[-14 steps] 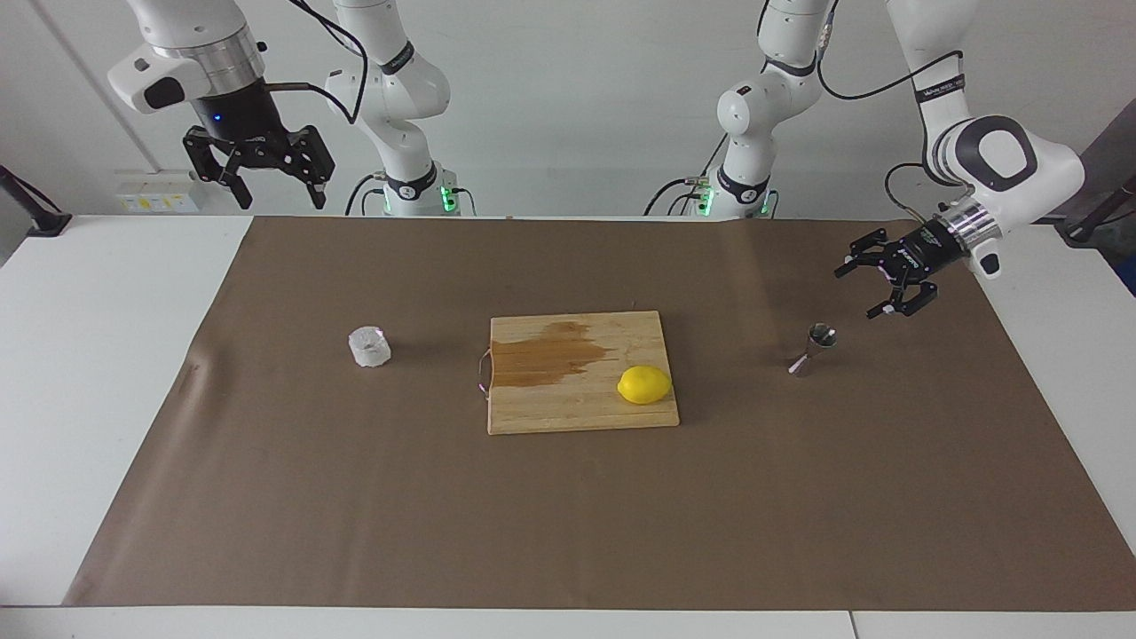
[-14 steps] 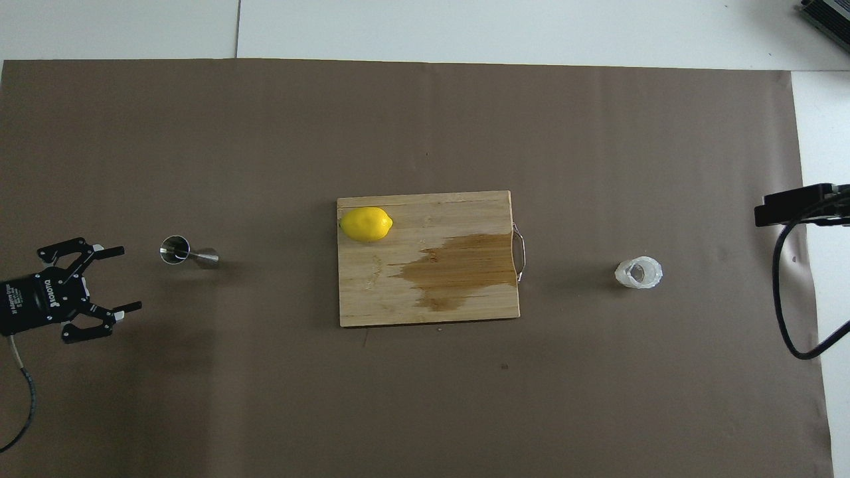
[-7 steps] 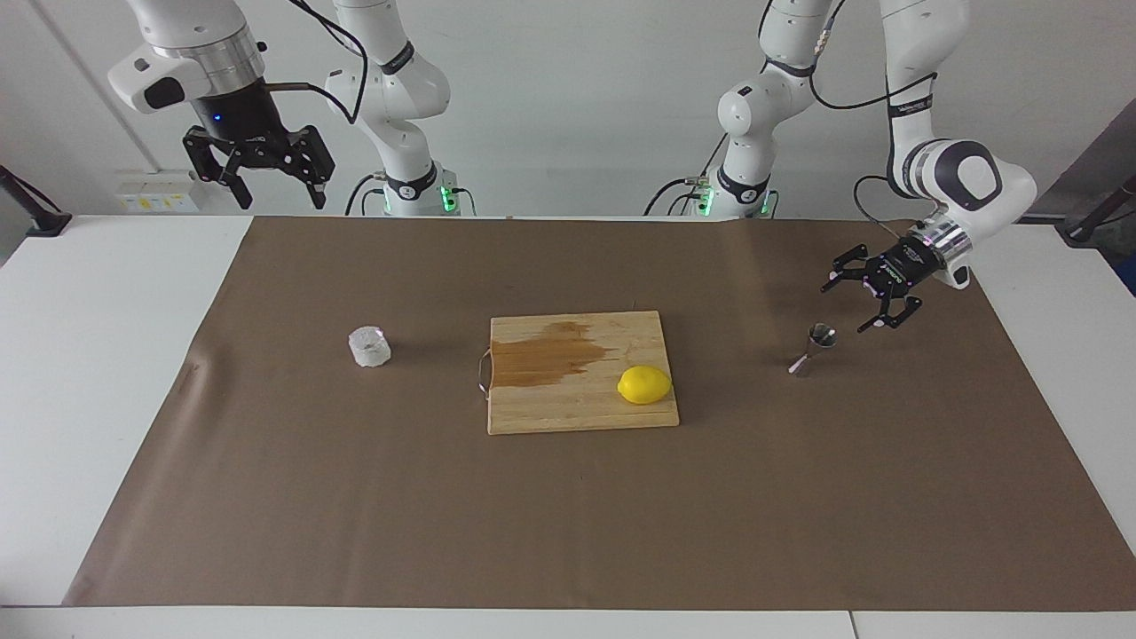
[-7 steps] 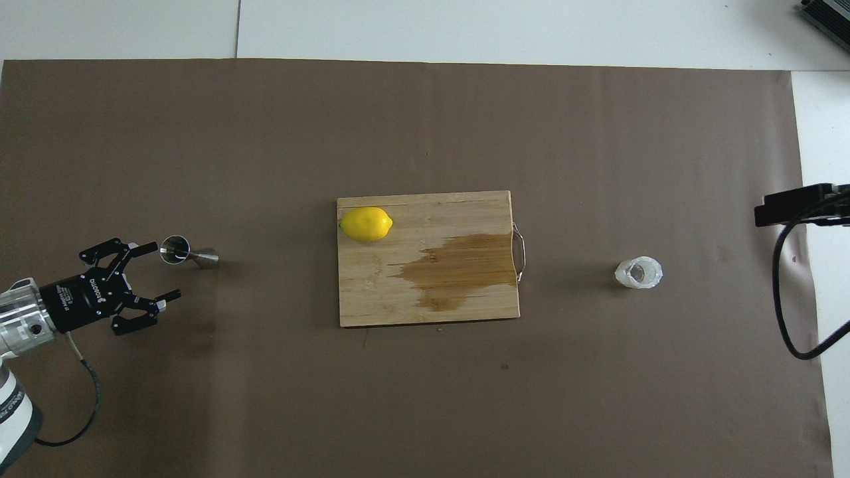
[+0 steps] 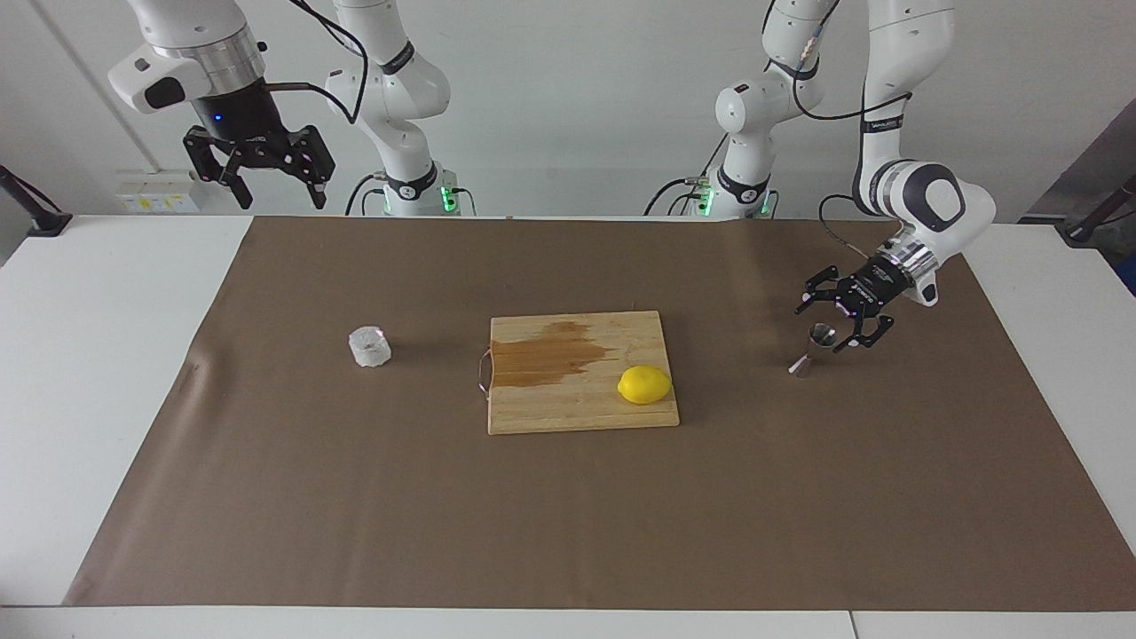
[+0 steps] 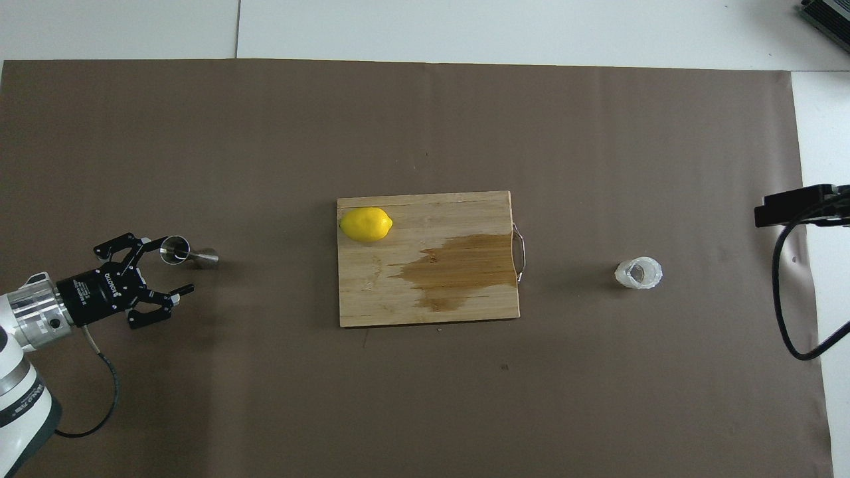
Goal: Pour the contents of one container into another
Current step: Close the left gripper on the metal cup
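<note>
The clear textured glass cup [image 5: 369,347] [image 6: 639,273] stands on the brown mat toward the right arm's end of the table. The steel jigger [image 5: 813,349] [image 6: 188,253] stands upright toward the left arm's end. My left gripper [image 5: 825,325] [image 6: 178,264] is open and low beside the jigger, one fingertip next to its rim; I cannot tell whether it touches. My right gripper [image 5: 262,170] hangs open and empty, high over the mat's edge at the right arm's end, well away from the cup.
A wooden cutting board [image 5: 577,410] [image 6: 372,292] with a dark wet stain and a metal handle lies mid-table. A yellow lemon [image 5: 644,384] [image 6: 366,224] sits on its corner nearest the jigger. The brown mat [image 5: 568,515] covers most of the table.
My left gripper has come down and moved in toward the jigger, staying open, until it stands right beside it. The right arm has not moved.
</note>
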### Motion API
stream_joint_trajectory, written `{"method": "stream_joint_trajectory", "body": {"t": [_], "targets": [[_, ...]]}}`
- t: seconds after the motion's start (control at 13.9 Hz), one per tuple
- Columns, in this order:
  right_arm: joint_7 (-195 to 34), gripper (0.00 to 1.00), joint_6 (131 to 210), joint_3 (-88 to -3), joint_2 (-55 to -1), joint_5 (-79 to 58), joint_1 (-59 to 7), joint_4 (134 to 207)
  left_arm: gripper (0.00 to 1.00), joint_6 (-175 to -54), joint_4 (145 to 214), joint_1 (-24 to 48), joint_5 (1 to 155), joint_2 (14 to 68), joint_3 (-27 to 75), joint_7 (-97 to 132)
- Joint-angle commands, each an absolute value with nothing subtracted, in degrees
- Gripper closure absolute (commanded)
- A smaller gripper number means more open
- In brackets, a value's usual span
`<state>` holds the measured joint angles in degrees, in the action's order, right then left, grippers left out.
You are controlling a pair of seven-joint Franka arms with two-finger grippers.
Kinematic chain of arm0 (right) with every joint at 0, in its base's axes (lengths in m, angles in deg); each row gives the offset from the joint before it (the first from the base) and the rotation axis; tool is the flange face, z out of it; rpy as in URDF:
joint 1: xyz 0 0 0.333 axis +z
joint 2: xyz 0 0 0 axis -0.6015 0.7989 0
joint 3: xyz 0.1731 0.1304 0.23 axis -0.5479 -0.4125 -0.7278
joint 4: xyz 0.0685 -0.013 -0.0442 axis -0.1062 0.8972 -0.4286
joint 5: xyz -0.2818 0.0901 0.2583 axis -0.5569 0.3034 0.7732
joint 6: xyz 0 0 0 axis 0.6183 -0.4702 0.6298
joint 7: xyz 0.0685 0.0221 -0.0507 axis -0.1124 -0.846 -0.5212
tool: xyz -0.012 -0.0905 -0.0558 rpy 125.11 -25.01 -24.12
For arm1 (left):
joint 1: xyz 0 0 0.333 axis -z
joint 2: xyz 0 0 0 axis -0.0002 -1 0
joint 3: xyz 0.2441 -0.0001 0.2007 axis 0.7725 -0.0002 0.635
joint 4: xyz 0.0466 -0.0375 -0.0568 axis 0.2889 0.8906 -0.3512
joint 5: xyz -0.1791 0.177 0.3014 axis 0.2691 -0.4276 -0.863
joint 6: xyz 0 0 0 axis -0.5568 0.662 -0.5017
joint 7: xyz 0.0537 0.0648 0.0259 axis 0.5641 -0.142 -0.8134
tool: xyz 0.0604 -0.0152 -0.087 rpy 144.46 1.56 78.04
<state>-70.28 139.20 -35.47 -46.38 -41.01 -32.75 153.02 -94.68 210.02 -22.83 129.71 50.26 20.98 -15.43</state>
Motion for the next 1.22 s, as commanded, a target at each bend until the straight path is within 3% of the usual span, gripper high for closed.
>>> {"method": "stream_joint_trajectory", "body": {"t": [0.0,1.15], "targets": [[-69.9,0.00,138.9,-35.0,-47.2,-40.1,-32.5,153.6,0.00,-95.8,210.0,-21.5,131.3,49.9,21.3,-14.2],[-69.7,0.00,139.5,-34.9,-47.1,-40.1,-33.7,153.6,0.00,-97.3,209.1,-20.3,133.9,49.4,21.3,-12.8]]}}
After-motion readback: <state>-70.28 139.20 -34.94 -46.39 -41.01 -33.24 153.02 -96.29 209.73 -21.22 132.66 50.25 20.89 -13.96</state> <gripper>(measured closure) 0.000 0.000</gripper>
